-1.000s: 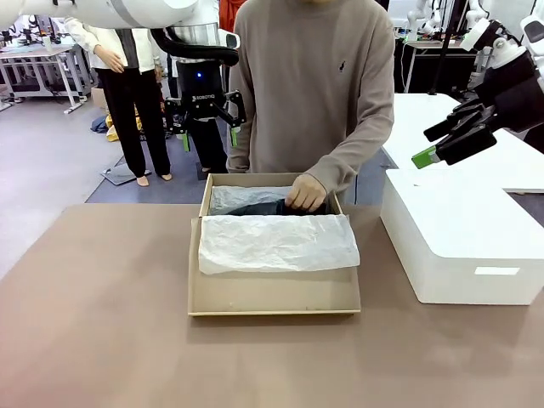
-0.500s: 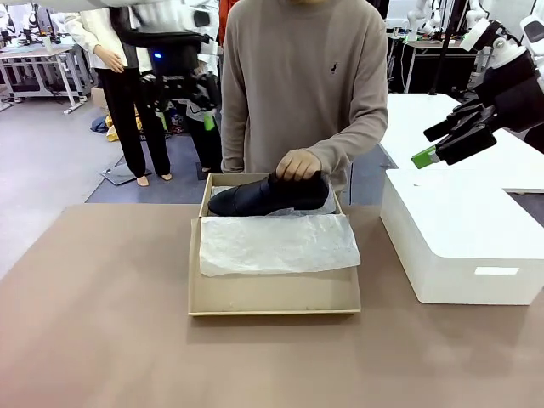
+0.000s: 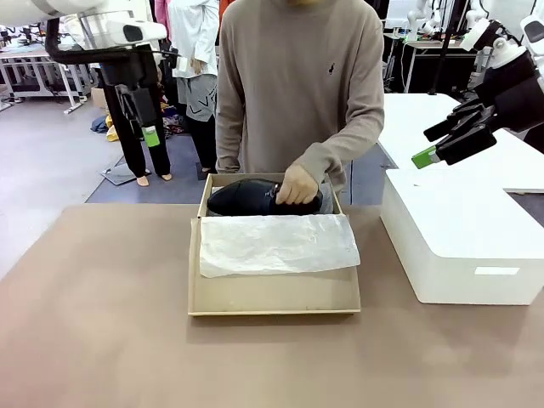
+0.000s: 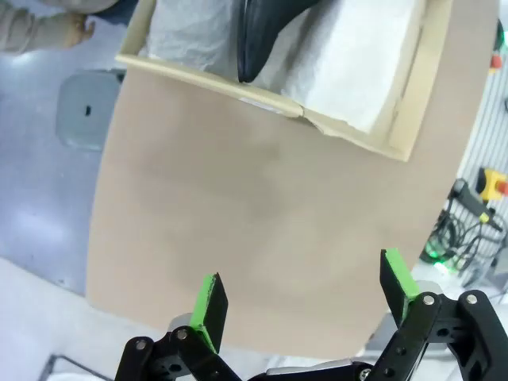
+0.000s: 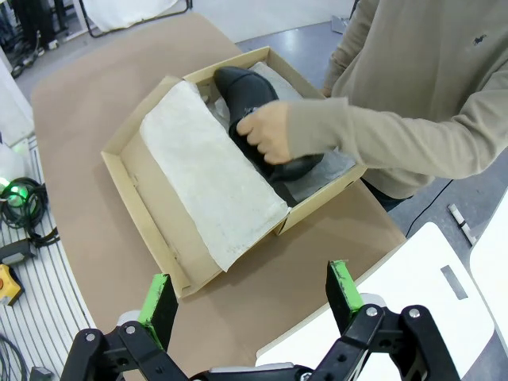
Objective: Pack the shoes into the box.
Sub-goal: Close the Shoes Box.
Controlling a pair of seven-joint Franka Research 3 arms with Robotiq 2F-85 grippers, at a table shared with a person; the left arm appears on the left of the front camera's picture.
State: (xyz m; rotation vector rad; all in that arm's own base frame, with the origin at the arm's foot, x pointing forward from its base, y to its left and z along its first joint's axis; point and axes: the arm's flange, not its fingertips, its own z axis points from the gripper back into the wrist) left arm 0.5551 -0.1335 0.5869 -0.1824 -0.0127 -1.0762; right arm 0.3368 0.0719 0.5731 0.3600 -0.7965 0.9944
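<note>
The tan cardboard box (image 3: 272,297) stands open at mid-table, and a sheet of white tissue paper (image 3: 276,245) lies over its near half. One black glossy shoe (image 3: 242,197) sits along the far side, gripped at the heel end by the person's hand (image 3: 299,185). My left gripper (image 3: 144,129) hangs open high above the far left corner, well away from the box. My right gripper (image 3: 427,144) is open in the air at the right, over the white box. The left wrist view shows open fingers (image 4: 305,294) above bare table, with the box (image 4: 349,131) and shoe toe (image 4: 266,32) beyond. Beyond the open right gripper (image 5: 251,298) are the box (image 5: 151,214), shoe (image 5: 242,91) and hand (image 5: 266,135).
A bigger white rectangular box (image 3: 459,246) stands at the right, close to the shoebox. The person stands at the far edge, leaning an arm over the box. The brown table (image 3: 102,340) spreads out to the left and front.
The person's hand drew a shoe up out of the tissue and now holds it slightly lower along the box's far side. My left arm swung left and turned. The right arm stayed still.
</note>
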